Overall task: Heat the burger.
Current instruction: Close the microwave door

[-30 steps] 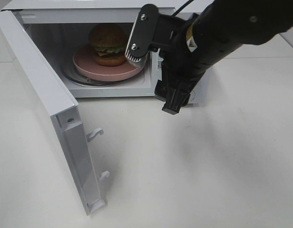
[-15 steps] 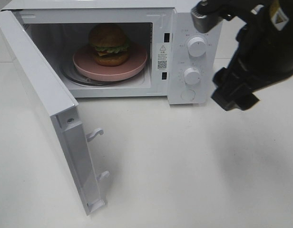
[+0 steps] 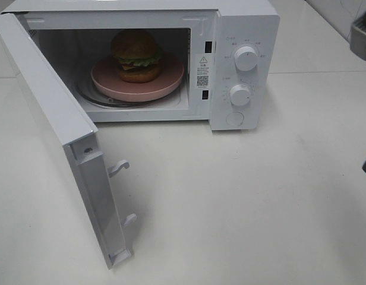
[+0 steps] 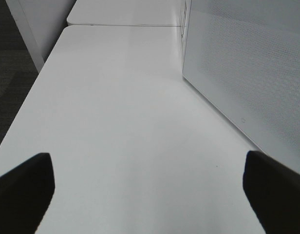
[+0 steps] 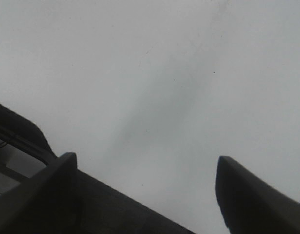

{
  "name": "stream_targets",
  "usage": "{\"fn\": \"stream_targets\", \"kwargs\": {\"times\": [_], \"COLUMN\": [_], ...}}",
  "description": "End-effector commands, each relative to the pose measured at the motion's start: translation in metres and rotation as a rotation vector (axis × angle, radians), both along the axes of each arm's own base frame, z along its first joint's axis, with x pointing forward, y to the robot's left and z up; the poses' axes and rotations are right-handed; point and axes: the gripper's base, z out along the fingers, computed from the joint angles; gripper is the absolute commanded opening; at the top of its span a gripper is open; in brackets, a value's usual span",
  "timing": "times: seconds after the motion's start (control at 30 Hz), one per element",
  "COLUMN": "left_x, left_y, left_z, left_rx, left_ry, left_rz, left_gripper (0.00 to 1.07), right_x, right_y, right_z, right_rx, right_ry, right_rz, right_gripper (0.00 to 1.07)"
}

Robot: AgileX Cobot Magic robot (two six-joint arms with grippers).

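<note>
- A white table (image 3: 242, 208) lay under both grippers, and bare tabletop filled most of each wrist view.
- A white microwave (image 3: 254, 35) stood at the back of the table, well apart from the right gripper and off towards the robot's left of it.
- The microwave's door (image 3: 46, 107) hung wide open, swung out towards the front. Its dotted panel rose near the left gripper, ahead of it on one side, and stood between that gripper and the oven cavity.
- A strip of dark floor (image 4: 9, 73) ran past the table edge on the left gripper's other side.
- The left gripper (image 4: 149, 187) was released. Its two dark fingertips (image 4: 23, 187) were spread wide, with only tabletop between them.
- The right gripper (image 5: 145, 187) was also released and held nothing. Its fingers (image 5: 62, 185) stood apart over the table. In the high view only a grey piece (image 3: 363, 35) of that arm showed at the right edge.
- A round pink plate (image 3: 171, 80) sat on the glass turntable (image 3: 94, 98) inside the cavity.
- The burger (image 3: 135, 53) sat upright on the plate, inside the microwave, far from both grippers.
- Two white knobs (image 3: 246, 58) and a round button (image 3: 234, 119) sat in a column on the control panel, on the side of the oven nearer the right gripper.
- Two small white latch hooks (image 3: 119, 168) stuck out from the door's free edge.
</note>
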Motion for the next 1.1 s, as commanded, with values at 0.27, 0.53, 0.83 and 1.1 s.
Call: {"fn": "stream_targets", "kwargs": {"times": [0.27, 0.53, 0.83, 1.1], "left_x": [-0.002, -0.002, -0.002, -0.002], "left_y": [-0.001, -0.001, -0.001, -0.001], "left_z": [0.001, 0.001, 0.001, 0.001], "left_rx": [-0.009, -0.009, -0.009, -0.009], "left_ry": [-0.032, -0.032, -0.032, -0.032], "left_rz": [-0.001, -0.001, -0.001, -0.001], "left_gripper": [0.98, 0.98, 0.98, 0.98], "right_x": [-0.045, -0.071, -0.105, -0.137], "right_y": [-0.036, -0.064, -0.091, -0.103], "right_z": [-0.008, -0.022, -0.035, -0.038], "right_rx": [0.151, 0.297, 0.388, 0.401], "right_ry": [-0.152, -0.241, -0.424, -0.587], "right_rz": [0.023, -0.100, -0.275, -0.443], "right_gripper": [0.76, 0.76, 0.76, 0.76]}}
